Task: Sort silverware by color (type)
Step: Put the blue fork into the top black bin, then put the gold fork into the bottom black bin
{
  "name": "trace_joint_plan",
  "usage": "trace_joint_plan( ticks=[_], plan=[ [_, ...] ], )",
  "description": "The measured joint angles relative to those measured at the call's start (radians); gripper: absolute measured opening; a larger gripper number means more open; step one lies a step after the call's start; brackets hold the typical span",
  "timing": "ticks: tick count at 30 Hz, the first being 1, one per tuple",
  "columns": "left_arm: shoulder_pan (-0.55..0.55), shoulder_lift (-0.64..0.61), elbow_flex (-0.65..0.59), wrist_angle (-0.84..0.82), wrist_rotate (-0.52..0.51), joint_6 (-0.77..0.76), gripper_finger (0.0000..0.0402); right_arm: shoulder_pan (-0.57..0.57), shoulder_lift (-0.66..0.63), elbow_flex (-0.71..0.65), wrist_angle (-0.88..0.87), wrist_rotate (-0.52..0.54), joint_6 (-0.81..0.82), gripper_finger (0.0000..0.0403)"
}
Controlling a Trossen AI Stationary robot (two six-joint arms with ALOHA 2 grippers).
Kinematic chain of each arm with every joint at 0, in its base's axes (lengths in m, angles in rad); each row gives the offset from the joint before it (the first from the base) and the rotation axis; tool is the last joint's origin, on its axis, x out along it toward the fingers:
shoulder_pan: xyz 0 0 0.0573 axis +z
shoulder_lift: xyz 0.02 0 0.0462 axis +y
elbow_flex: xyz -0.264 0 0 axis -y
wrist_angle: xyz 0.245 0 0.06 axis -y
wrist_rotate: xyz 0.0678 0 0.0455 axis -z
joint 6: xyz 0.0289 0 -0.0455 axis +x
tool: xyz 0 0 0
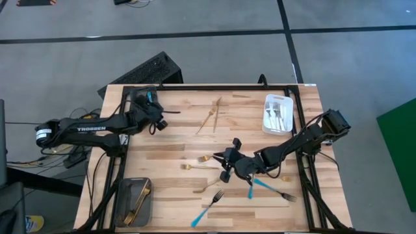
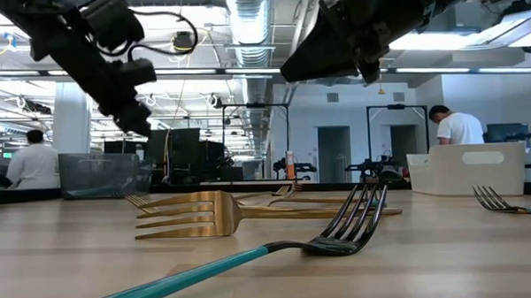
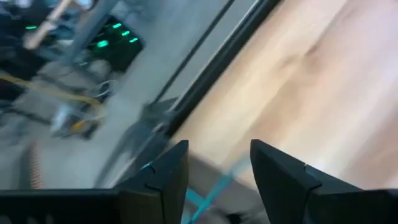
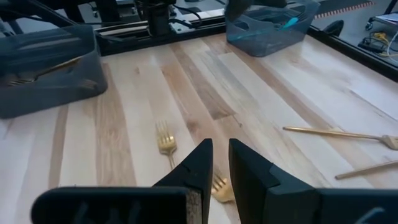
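Wood table [image 1: 175,130] holds mixed silverware [image 1: 214,169] mid-frame, awaiting sorting; gold pieces already in grey tray [image 1: 123,209] lower left; left gripper [image 3: 217,177] jaws partly open over upper-left bin; right gripper [image 4: 221,163] narrow, empty, above gold fork [image 4: 164,143]

One marking is legible: the word "TROSSEN" in white capital letters on the dark upper link of the left arm [image 1: 97,129], seen in the high view beside the left edge of the table. No other text, label, number or sign can be read in any view.
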Motion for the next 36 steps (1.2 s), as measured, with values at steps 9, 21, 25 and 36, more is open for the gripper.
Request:
trace_joint_plan(
  ticks=[9,21,25,36],
  plan=[
    [-0.17,-0.062,0.097,0.021,0.077,-0.107,0.0167,-0.002,0.0,0.0,-0.083,0.0,0.056,0.0079],
    [-0.408,-0.017,0.102,0.229,0.271,-0.19,0.0167,0.045,-0.029,0.0,-0.429,-0.138,0.291,0.008],
    [-0.48,0.098,0.102,0.33,0.261,-0.216,0.0167,0.102,-0.065,0.0,-0.629,-0.151,0.421,0.009],
    [-0.549,0.38,0.102,0.68,0.241,-0.178,0.0167,0.3,-0.118,0.0,-1.016,-0.34,0.713,0.0149]
  ],
)
